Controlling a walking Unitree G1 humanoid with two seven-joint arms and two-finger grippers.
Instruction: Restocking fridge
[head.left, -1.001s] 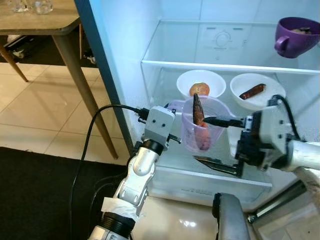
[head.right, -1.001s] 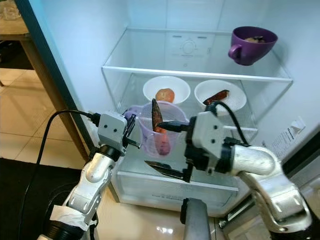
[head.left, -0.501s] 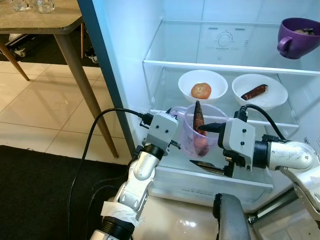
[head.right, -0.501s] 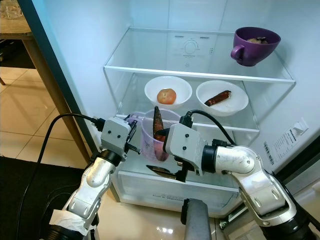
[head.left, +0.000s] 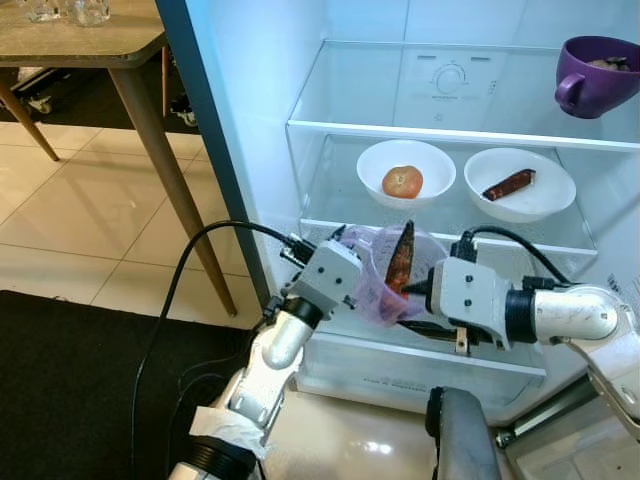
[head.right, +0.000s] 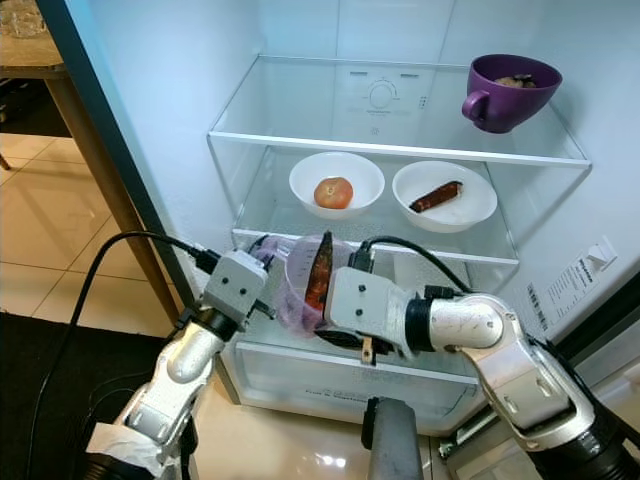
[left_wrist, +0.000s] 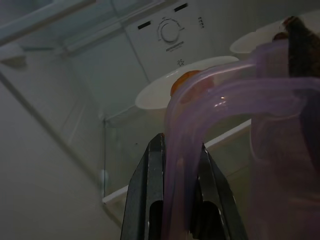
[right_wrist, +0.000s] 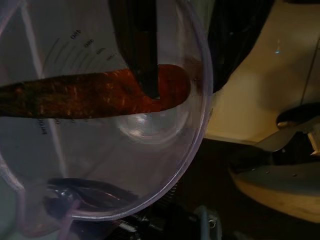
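Note:
A clear purple measuring jug (head.left: 380, 290) holding a long orange-brown root vegetable (head.left: 402, 258) hangs tilted in front of the fridge's lower shelf (head.left: 330, 228). My left gripper (head.left: 350, 278) is shut on the jug's handle (left_wrist: 182, 150); the black fingers (left_wrist: 150, 190) pinch the purple loop. My right gripper (head.left: 412, 306) comes in from the right and is still partly open, its fingers either side of the jug's wall at the rim. In the right wrist view the jug's open mouth faces the camera, one finger (right_wrist: 137, 45) inside it and the other outside.
On the shelf behind stand a white bowl (head.left: 432, 160) holding a round orange fruit and a white bowl (head.left: 548, 192) holding a brown piece. A purple mug (head.left: 598, 72) sits on the top shelf. A wooden table (head.left: 80, 45) stands left of the blue door edge (head.left: 215, 170).
The right gripper's fingers, spread wide above and below the jug before, are now either side of its wall. The jug has sunk a little and tipped to the right, still held by the left gripper.

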